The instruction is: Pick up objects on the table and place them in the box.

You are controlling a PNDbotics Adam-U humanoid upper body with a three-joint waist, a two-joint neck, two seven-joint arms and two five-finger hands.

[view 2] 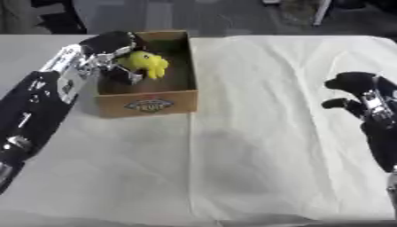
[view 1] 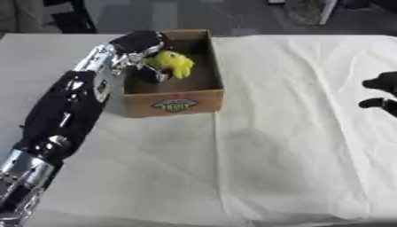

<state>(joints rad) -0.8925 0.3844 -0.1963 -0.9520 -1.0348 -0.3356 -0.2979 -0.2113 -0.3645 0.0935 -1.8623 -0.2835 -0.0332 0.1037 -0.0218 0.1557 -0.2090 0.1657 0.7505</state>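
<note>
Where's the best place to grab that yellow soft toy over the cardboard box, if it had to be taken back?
Probably its rounded body, from above: the yellow soft toy is held over the cardboard box by the left hand. The left hand is already at its left side, so the right hand would come from the right.

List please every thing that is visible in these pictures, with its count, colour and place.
Open brown cardboard box with an oval label: one, brown, just left of centre, toward the back of the table.
Yellow soft toy: one, yellow, over the box's inside, in the left robot hand.
White cloth covering the table: one, white, over the whole table.
Left robot hand: one, black and silver, reaching over the box, curled on the toy.
Right robot hand: one, black, right edge, holding nothing.
</note>
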